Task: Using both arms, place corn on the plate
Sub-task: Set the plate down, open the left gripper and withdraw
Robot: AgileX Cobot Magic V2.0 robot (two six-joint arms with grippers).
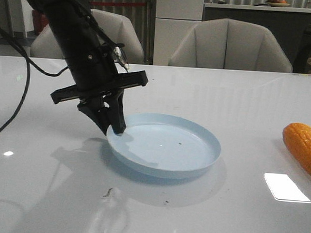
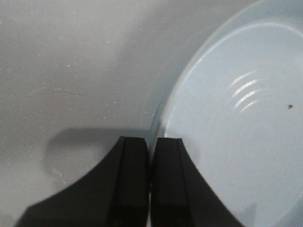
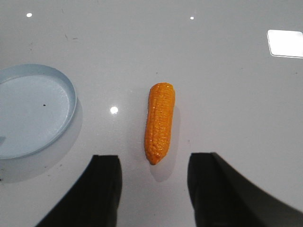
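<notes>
White table (image 1: 241, 100), L gripper (image 1: 116, 129) clenched on plate (image 1: 206, 156) rim, R gripper (image 3: 154, 189) part open and empty w/ corn (image 3: 159, 122) on table beyond, no legible text.

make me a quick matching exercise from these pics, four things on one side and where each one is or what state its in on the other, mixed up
Things:
1. corn
2. plate
3. left gripper
4. right gripper

States:
A. fingers shut on the plate's rim
B. fingers open, hanging above the table near the cob's tip
C. pale blue, nothing in it but a dark speck
D. lying on the table, off the plate

Pairs: 1-D, 2-C, 3-A, 4-B
</notes>
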